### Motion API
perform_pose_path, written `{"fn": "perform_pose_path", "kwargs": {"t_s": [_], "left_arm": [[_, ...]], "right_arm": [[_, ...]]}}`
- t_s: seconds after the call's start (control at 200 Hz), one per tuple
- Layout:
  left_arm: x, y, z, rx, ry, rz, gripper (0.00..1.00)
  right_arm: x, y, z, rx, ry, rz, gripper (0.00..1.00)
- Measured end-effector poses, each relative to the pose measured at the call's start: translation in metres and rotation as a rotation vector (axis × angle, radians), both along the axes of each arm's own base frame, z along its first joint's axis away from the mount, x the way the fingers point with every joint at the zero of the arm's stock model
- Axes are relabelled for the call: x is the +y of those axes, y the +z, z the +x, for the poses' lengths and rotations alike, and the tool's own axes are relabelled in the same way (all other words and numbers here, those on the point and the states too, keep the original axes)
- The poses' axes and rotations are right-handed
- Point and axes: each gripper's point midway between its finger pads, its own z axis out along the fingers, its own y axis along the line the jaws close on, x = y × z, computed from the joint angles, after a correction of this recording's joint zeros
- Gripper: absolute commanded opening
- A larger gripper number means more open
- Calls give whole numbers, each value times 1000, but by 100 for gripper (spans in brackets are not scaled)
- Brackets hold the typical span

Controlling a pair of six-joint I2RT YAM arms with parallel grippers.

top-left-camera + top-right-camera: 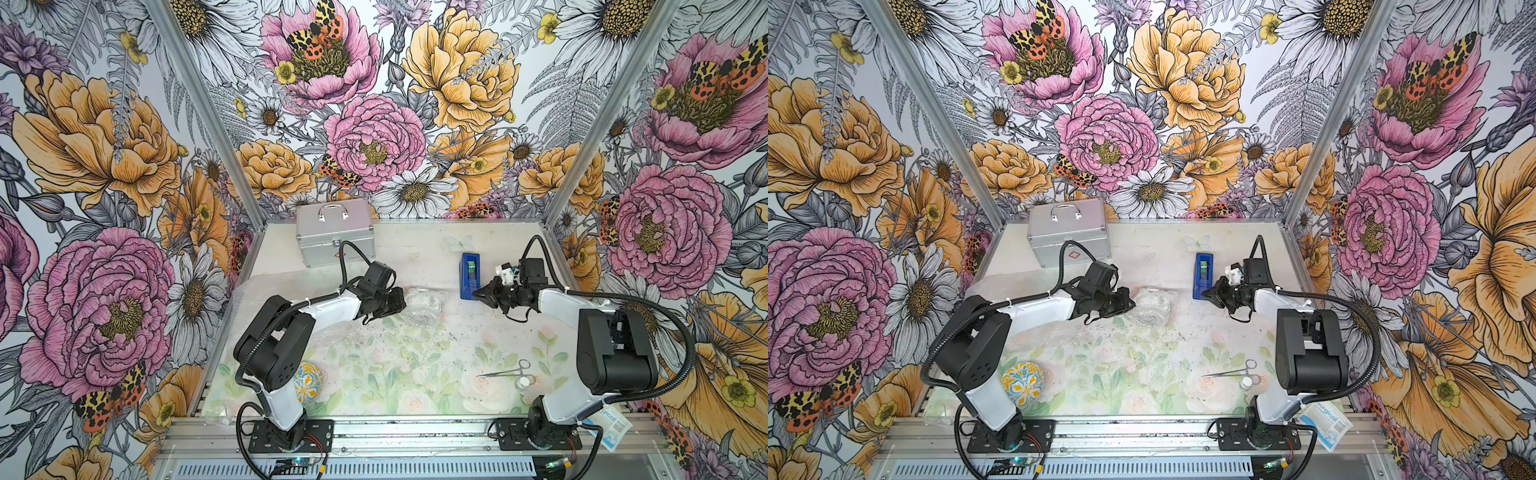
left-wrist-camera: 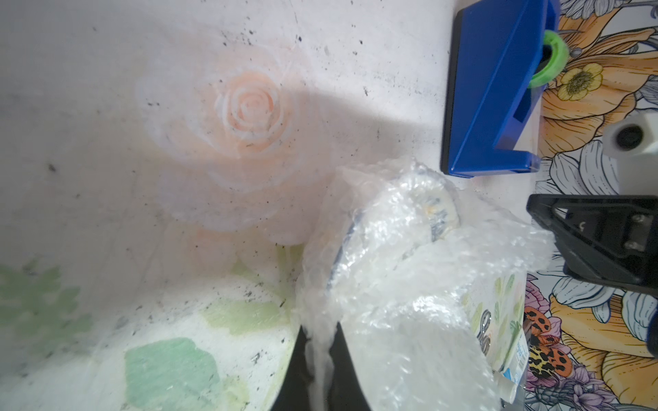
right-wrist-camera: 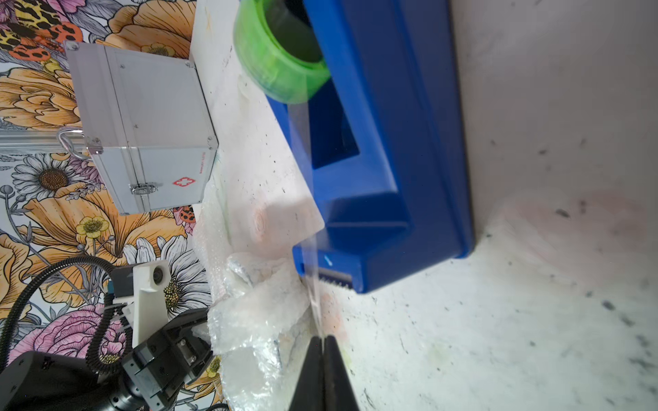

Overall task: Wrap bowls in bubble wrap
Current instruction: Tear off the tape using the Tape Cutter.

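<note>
Tabletop with a faded rose print, speckled dark. Centre: a crinkled, translucent bubble wrap bundle [image 1: 426,305], lumpy and glossy. Through it the wrist view shows the wrapped bowl [image 2: 436,210], with a pale glazed face and a blue-grey rim. The left gripper [image 2: 320,373] has black jaws pinched together on a fold at the bundle's edge. The right gripper [image 3: 323,341] has its tips closed on a clear tape strip [image 3: 313,284] drawn taut over the serrated cutter of the blue plastic tape dispenser [image 3: 391,142], which carries a green roll [image 3: 281,60]. The dispenser stands just beside the bundle. The bare bowl [image 1: 1022,383], round and patterned in blue, yellow and white, lies near the left arm's base. A flat bubble wrap sheet [image 1: 249,291] lies along the table's left side. At the rear, a ribbed silver metal case [image 1: 334,232] bears a red cross emblem [image 3: 184,182]. At the front right, steel forceps [image 1: 505,370]. A packet [image 1: 1327,419] reads "Surgical".
</note>
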Motion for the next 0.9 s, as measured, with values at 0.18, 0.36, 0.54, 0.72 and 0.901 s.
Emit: {"fn": "perform_pose_path", "kwargs": {"t_s": [0.18,0.36,0.54,0.72,0.901], "left_arm": [[-2,1,0,-1,-4,2,0],[-2,1,0,0,-4,2,0],[-2,1,-1,0,-5,3,0],[-3,0,-1,-3,-5,8,0],[-3,0,-1,-3,-5,8,0]], "right_arm": [[0,-3,0,-5,-3,-8,0],[-1,-18,4,8,-11,-46,0],[-2,-25,10,-7,-35,-136,0],[-9,-28,17,-16,-85,-229,0],[-19,-21,17,-28,-137,-300,0]]}}
